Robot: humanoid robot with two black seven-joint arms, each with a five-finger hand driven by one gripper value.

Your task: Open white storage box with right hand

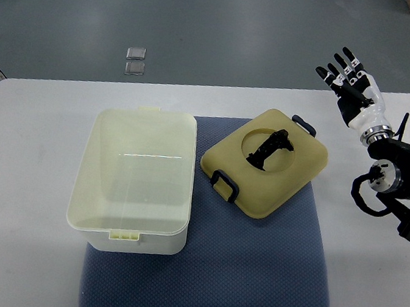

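Sitting open on the left half of the blue mat [265, 279], the white box [137, 179] shows an empty inside and pale, thin plastic walls with a small latch tab at the near rim and another at the far rim. Looks light and fairly stiff, with smooth sides likely slippery for bare fingers; probably slides on the mat if pushed from one side only. Best taken at the rim or at the latch tabs, not on the flat walls.

Lying just right of the box, apart from it and turned at an angle, the yellowish lid [265, 163] rests flat on the mat, with a black handle [272, 148] in its round recess and black clips [224, 183] at two edges. Judged from this, opening already done; lid also light, easy to lift by the centre handle.

Raised over the far right part of the white table [36, 142], well apart from lid and box, the right hand [352, 85] has fingers spread wide and upward, holding nothing. Left arm not visible anywhere.

Beyond the table, on the grey floor [226, 30], two small clear packets [135, 60] lying together.
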